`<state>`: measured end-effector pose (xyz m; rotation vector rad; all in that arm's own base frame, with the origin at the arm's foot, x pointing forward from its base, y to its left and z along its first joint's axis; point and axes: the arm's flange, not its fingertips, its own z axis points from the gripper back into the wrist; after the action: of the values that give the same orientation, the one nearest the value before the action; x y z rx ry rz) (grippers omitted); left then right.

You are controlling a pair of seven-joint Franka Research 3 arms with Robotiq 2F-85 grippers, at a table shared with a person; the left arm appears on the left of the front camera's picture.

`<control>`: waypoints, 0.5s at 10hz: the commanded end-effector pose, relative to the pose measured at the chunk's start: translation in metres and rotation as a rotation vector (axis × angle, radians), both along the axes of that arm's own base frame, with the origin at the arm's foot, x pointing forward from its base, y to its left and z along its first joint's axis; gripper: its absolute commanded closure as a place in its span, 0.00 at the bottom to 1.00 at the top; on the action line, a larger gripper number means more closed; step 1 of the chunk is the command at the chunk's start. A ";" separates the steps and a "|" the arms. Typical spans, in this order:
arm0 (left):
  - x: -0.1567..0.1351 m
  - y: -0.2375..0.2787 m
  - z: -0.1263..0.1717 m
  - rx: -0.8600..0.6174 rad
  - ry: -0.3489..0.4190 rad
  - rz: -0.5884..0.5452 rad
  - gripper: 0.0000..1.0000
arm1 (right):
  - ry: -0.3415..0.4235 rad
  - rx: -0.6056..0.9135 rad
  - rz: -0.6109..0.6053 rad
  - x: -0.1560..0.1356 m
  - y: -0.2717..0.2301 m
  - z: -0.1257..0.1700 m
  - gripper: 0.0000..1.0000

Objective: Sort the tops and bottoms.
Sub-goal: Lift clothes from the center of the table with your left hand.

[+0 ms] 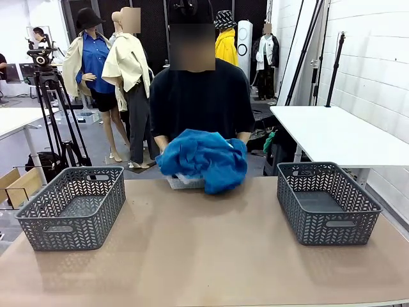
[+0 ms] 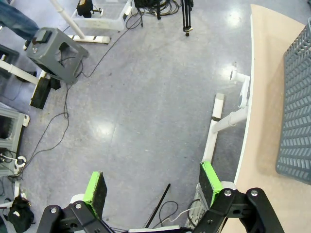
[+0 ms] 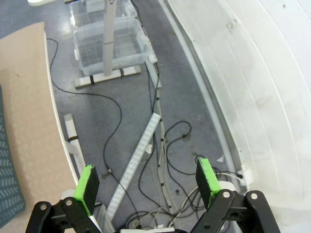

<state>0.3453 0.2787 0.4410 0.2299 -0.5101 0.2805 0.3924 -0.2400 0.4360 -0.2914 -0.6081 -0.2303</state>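
Note:
A heap of blue garments [image 1: 204,158] rests on a small pale basket [image 1: 185,183] at the table's far edge, with the person's hands on it. Royal blue cloth makes up most of the heap; which pieces are tops or bottoms I cannot tell. In the left wrist view my left gripper [image 2: 153,186] is open, hanging over the floor beside the table edge [image 2: 250,121]. In the right wrist view my right gripper [image 3: 146,180] is open too, over floor and cables off the table's side. Nothing lies between either pair of fingers.
Two grey lattice baskets stand on the tan table, one at the left [image 1: 73,208] and one at the right [image 1: 327,201], both bare inside. A tripod [image 1: 54,102] stands at the far left and a white table [image 1: 339,131] at the right.

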 end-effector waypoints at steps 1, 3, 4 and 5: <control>-0.002 0.000 0.001 0.006 0.007 -0.006 0.00 | 0.000 0.001 0.003 0.002 0.000 -0.001 0.00; -0.002 0.000 0.001 0.006 0.007 -0.006 0.00 | 0.000 0.001 0.003 0.002 0.000 -0.001 0.00; -0.002 0.000 0.001 0.006 0.007 -0.006 0.00 | 0.000 0.001 0.003 0.002 0.000 -0.001 0.00; -0.002 0.000 0.001 0.006 0.007 -0.006 0.00 | 0.000 0.001 0.003 0.002 0.000 -0.001 0.00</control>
<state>0.3453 0.2787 0.4410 0.2299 -0.5101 0.2805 0.3924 -0.2400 0.4360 -0.2914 -0.6082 -0.2303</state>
